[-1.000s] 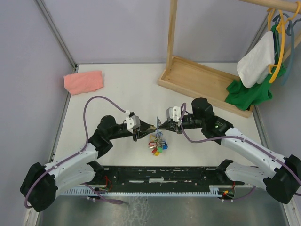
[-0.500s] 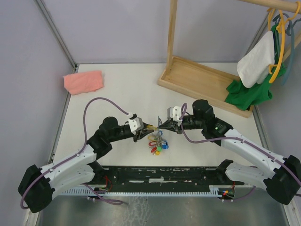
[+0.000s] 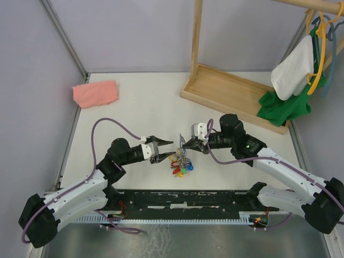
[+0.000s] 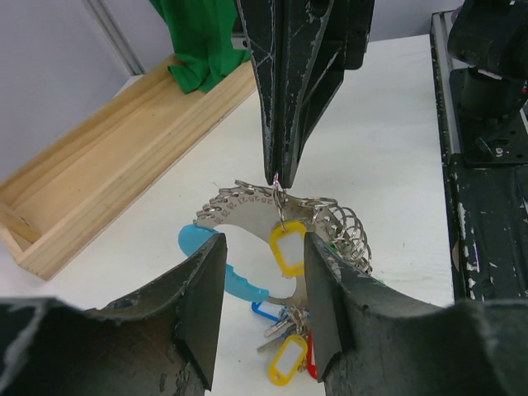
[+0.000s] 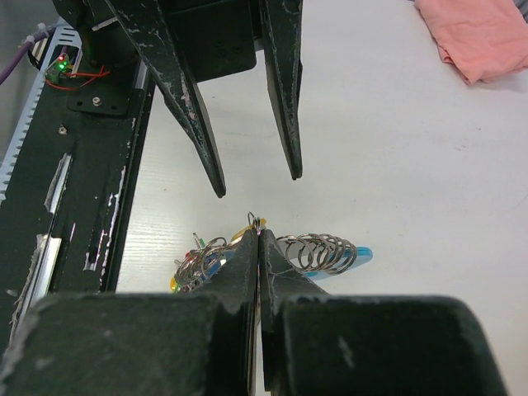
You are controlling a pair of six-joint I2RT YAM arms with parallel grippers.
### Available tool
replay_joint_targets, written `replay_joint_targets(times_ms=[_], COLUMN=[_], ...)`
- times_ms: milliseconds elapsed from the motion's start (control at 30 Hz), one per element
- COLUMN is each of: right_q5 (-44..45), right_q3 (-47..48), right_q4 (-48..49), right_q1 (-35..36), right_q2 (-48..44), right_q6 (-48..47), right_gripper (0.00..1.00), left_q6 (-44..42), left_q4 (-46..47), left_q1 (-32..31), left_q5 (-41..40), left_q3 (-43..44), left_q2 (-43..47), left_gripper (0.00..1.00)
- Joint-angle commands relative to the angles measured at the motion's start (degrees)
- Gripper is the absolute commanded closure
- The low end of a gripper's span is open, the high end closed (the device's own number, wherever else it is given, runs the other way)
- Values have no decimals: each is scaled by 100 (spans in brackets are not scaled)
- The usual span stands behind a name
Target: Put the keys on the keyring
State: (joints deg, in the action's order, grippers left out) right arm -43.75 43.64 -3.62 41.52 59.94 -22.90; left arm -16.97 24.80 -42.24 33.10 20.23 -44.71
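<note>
The keyring (image 3: 180, 161) is a bunch of coloured-head keys, a grey curved piece (image 4: 235, 213), a light-blue tag (image 4: 227, 268) and several loose rings (image 4: 345, 231). It hangs above the table from my right gripper (image 3: 184, 145), whose tips are shut on a thin ring at its top (image 5: 252, 221). From that ring dangles a yellow-headed key (image 4: 286, 247). My left gripper (image 3: 171, 149) is open just left of the bunch, touching nothing, and its fingers (image 4: 206, 280) frame the yellow head from a distance. A green key head shows in the bunch.
A pink cloth (image 3: 95, 93) lies at the far left. A wooden rack base (image 3: 231, 91) stands at the back right, with green and white garments (image 3: 293, 80) hanging over it. The black base rail (image 3: 183, 199) runs along the near edge.
My left gripper has opened. The right gripper holds the ring in the same place.
</note>
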Motion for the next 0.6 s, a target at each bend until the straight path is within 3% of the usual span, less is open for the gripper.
replay_joint_targets(times_ms=[0,267,567], right_q5=[-178,-187,-187], right_q3=[308,303,303], right_q4=[497,677,684], right_q1=[-21,-18,-21], right_q2=[-168,-129,-97], right_q6=[46,199,227], right_gripper=[99,99,99], left_q6=[-178,1,69], left_q4=[738,858,950], left_q1=[-21,-55,-78], left_q5=[370,599,566], left_q3=[71,276,350], left_q2=[-128,-636,-740], left_gripper=[52,62,64])
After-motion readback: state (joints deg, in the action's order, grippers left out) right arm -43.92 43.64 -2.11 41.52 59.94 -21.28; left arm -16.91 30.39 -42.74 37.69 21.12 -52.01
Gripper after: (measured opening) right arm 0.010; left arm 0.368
